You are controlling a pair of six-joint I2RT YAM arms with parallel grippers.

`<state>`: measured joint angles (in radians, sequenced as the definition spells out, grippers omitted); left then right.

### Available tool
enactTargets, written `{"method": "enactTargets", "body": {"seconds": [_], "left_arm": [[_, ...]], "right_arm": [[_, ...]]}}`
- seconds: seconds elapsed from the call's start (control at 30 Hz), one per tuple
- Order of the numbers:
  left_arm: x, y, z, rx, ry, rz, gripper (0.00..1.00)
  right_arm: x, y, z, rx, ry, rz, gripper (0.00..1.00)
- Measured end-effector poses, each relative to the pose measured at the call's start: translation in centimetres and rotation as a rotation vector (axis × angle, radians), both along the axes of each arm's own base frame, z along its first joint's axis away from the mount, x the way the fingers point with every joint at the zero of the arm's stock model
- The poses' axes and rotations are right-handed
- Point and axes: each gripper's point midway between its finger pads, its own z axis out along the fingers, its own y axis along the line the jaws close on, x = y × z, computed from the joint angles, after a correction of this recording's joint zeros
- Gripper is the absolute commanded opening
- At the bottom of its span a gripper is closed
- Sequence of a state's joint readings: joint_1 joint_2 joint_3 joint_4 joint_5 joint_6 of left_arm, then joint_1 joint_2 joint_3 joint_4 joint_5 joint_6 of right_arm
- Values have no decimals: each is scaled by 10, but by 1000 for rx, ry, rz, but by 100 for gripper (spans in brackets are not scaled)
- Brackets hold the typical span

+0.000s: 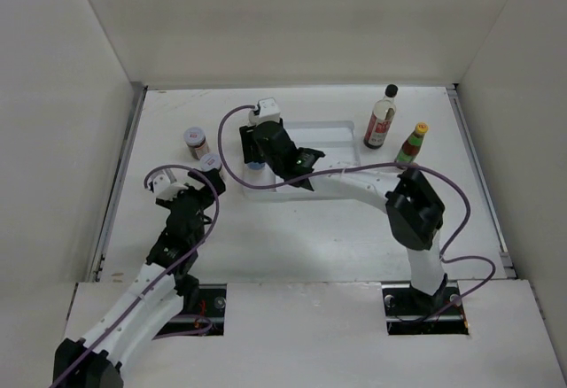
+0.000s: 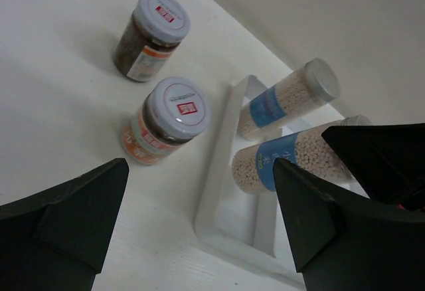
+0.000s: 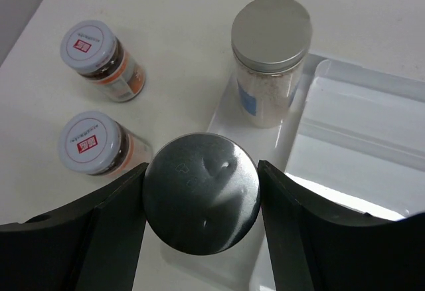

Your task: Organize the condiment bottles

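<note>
Inside tray [image 2: 214, 191], two shakers [image 2: 289, 101] [image 2: 292, 161]; outside, two jars [image 2: 151, 35] [image 2: 169, 121]

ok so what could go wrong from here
The jaws of the right gripper closely flank a grey-lidded shaker; pulling away could tip it into the second shaker. The open left gripper faces the near jar, which stands close beside the tray, so a jaw may catch the rim.

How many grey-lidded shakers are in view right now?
2. One shaker stands in the tray's left end; the other shaker stands beside it, between the right gripper's fingers. The right arm may hide more.
</note>
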<state>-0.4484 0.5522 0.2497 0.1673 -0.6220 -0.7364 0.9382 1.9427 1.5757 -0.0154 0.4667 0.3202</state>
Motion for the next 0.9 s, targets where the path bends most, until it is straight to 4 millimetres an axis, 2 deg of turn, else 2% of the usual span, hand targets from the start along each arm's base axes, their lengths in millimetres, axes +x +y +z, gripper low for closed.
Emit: {"method": "enactTargets", "body": {"seconds": [0.07, 0.17, 0.37, 0.4, 0.5, 0.57, 0.73, 0.8, 0.9], "left_arm": [[1, 5, -11, -2, 32, 9, 91], [3, 11, -18, -12, 54, 13, 91], [5, 9, -27, -19, 88, -1, 92], [5, 9, -30, -17, 98, -3, 92], [6, 7, -40, -6, 135, -7, 92], [6, 7, -46, 2, 157, -7, 92], [6, 5, -52, 10, 177, -12, 92], [6, 2, -51, 11, 174, -19, 92], [4, -6, -47, 10, 160, -48, 92]], "right_arm": [[6, 6, -13, -20, 9, 3, 50], [16, 5, -27, -47, 18, -6, 51], [33, -3, -31, -73, -1, -38, 57], [36, -3, -31, -74, -9, -45, 60], [43, -3, -35, -82, -28, -60, 80], [45, -2, -37, -85, -35, -64, 88], [46, -1, -26, -57, -62, -66, 98], [38, -10, -18, -55, -64, -65, 98], [20, -34, 11, -31, -85, -67, 99]]}}
